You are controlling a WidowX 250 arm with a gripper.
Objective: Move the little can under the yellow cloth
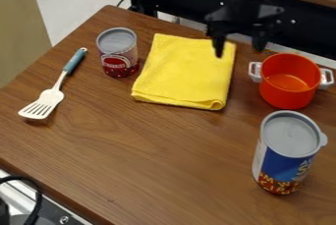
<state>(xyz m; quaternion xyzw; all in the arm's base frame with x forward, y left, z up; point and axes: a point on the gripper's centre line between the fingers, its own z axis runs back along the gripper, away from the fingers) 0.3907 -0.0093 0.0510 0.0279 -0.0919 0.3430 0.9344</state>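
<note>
Five objects lie or stand on the brown wooden bench (144, 145), viewed at a slant from above. The little can (118, 52), silver-grey on top with a red lower label, stands upright just beside the left edge of the yellow cloth (183, 71), which is folded and lies flat, its near edge rolled at the right corner. The black gripper (239, 44) hangs at the top of the view, over the cloth's far right corner; its two fingers point downward and are spread wide apart, with nothing held between them. To the right stands an orange pot (289, 81), with a pale handle on either side. Nearer the camera is a tall blue can (285, 155), upright, with a grey lid. At far left rests a slotted spatula (52, 94), cream at the head, its blue-green handle directed away from the camera.
</note>
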